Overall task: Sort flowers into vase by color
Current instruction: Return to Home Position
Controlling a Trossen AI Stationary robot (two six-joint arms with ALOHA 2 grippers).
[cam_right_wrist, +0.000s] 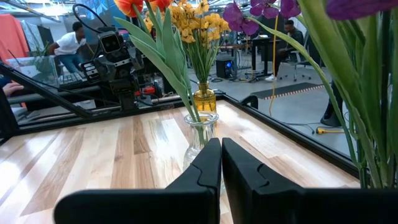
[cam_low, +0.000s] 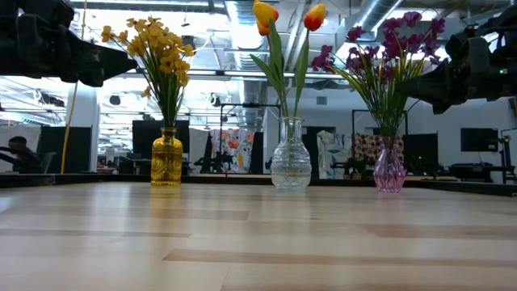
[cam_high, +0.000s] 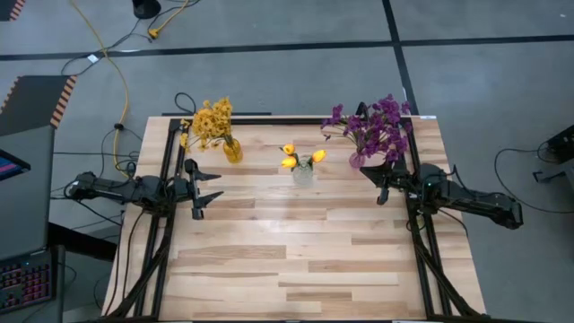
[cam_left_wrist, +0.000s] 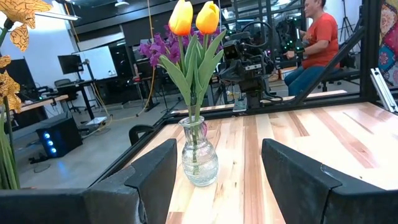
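Three vases stand along the table's far part, each holding flowers by their stems. A yellow glass vase at the far left holds fluffy yellow flowers. A clear vase in the middle holds orange-yellow tulip buds. A pink vase at the far right holds purple blooms. My left gripper stands open at the table's left edge, pointing level at the clear vase. My right gripper is shut at the right edge, beside the purple blooms.
Black frame rails run along the table's left and right sides. The near half of the wooden table is bare planks. People sit at desks in the room beyond the table.
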